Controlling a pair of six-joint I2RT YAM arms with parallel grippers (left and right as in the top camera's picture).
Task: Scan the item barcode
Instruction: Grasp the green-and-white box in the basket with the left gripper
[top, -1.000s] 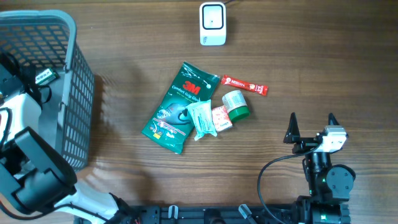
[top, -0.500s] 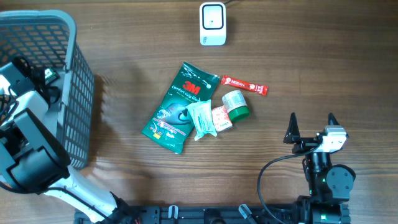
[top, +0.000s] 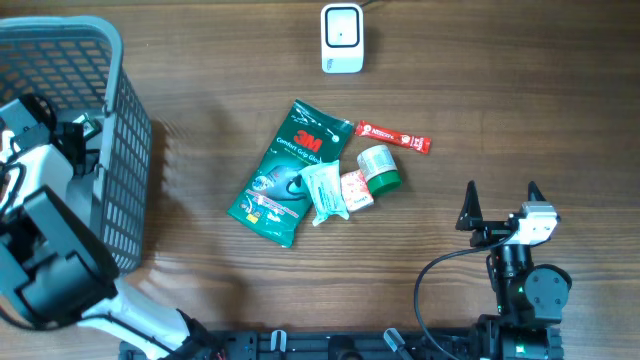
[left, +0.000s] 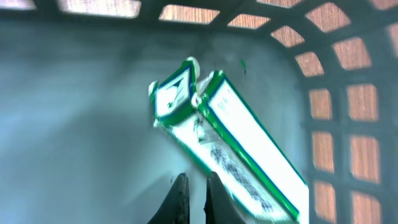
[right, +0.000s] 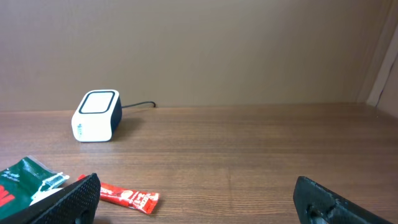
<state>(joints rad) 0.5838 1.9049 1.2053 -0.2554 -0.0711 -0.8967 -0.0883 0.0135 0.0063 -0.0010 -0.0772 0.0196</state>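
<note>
My left gripper (left: 194, 178) is down inside the grey basket (top: 112, 60), shut with nothing between its fingers. A green-and-white box (left: 231, 144) lies tilted on the basket floor just beyond and to the right of the fingertips. The white barcode scanner (top: 341, 38) stands at the back of the table and also shows as the white scanner (right: 96, 116) in the right wrist view. Mid-table lie a green 3M pouch (top: 285, 170), a red sachet (top: 393, 136), a green-capped tub (top: 380, 167) and two small packets (top: 325, 190). My right gripper (top: 501, 198) stands open near the front right, away from them.
The basket's lattice wall (left: 348, 106) rises to the right of the box. My left arm (top: 45, 240) leans over the basket's front side. The right arm's cable (top: 430, 275) loops on the table at the front edge.
My left arm has shifted a little inside the basket. The right arm and the things on the table have not moved.
</note>
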